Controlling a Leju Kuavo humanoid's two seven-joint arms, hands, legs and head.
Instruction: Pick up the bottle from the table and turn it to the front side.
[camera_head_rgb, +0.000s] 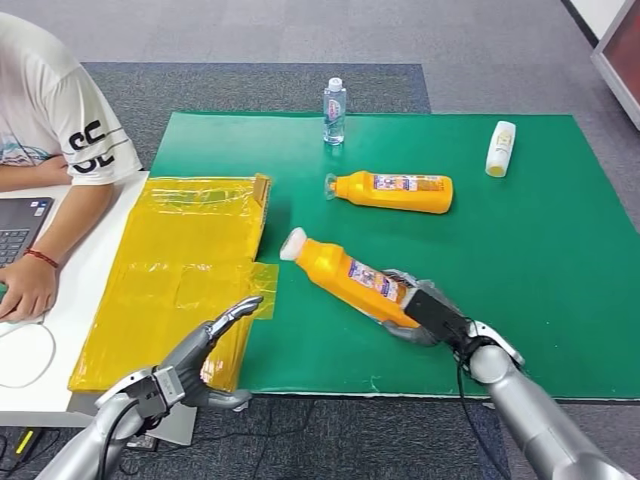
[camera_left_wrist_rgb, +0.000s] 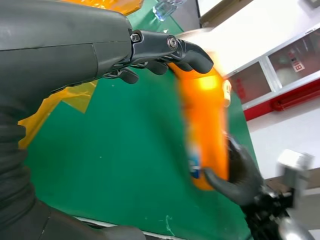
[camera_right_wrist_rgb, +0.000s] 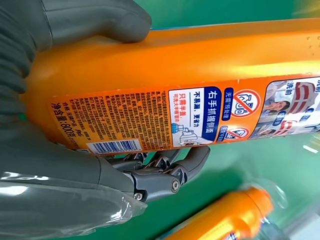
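The right hand grips the base end of the orange bottle, thumb on one side and fingers on the other. The bottle lies tilted over the green mat, white cap toward the yellow bag. The left hand hovers with fingers extended and apart, holding nothing.

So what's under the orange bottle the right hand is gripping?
Green mat lies below the orange bottle. The right hand wraps its base; dark fingers curl beneath. The base is off the mat.
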